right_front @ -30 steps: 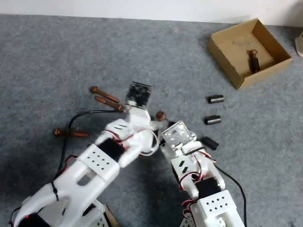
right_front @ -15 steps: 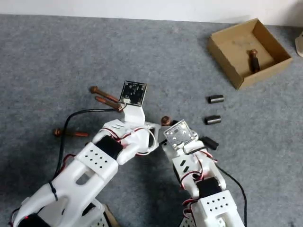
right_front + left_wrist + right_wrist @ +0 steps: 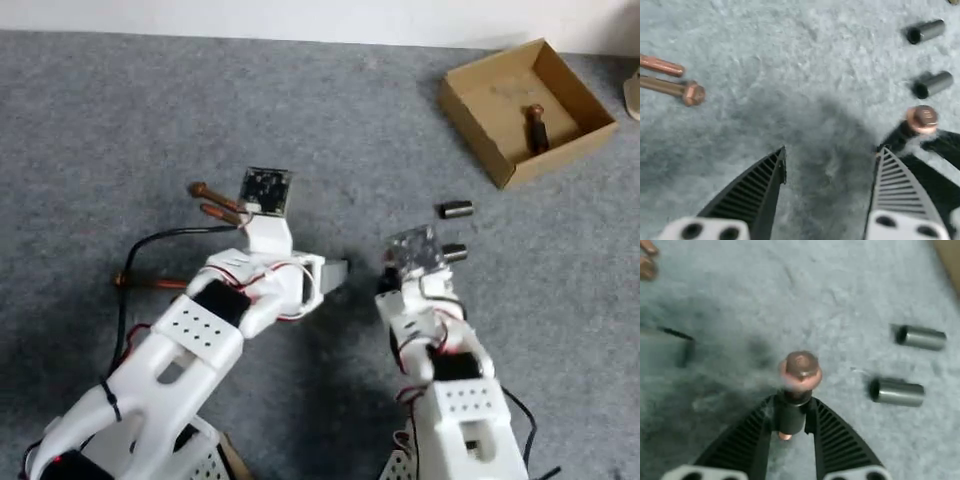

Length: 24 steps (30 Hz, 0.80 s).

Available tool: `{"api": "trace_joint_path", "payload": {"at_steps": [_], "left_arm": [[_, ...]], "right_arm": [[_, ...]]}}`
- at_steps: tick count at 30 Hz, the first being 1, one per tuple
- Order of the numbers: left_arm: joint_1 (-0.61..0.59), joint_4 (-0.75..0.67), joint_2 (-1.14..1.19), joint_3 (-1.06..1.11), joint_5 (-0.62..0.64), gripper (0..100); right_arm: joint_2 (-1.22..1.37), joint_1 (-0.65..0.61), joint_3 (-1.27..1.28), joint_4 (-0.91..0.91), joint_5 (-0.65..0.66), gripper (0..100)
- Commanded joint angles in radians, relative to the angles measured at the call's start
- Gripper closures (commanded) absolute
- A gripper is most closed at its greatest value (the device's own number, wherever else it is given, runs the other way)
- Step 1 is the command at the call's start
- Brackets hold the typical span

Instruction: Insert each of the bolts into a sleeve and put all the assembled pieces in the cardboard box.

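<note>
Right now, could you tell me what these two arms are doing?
The right gripper is shut on a bolt already pushed into a sleeve. The left gripper is open and empty nearby. Three loose sleeves and three loose bolts lie on the table, and one finished piece is in the cardboard box.

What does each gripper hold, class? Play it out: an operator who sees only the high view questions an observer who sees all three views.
Operator: Does the right gripper hold anything?
Observer: Yes. Its wrist view shows it shut on a black sleeve with a copper bolt through it.
Operator: And the left gripper?
Observer: Its wrist view shows it open, with nothing in it.
</note>
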Motion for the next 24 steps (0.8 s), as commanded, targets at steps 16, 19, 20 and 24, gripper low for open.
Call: {"api": "trace_joint_path", "payload": {"at_steps": [16,19,20,24], "left_arm": [[-0.015,-0.178,-0.001,0.087,0.003,73],[-0.015,-0.178,0.002,0.087,0.003,73],[-0.015,-0.178,0.015,0.084,0.003,73],[-0.018,-0.215,0.137,0.044,0.002,73]], "right_arm": [[0.576,0.28,-0.871,0.214,0.063,99.4],[0.653,0.286,-0.998,0.249,0.107,99.4],[0.679,0.289,-1.041,0.26,0.107,99.4],[0.799,0.291,-1.216,0.314,0.13,99.4]]}}
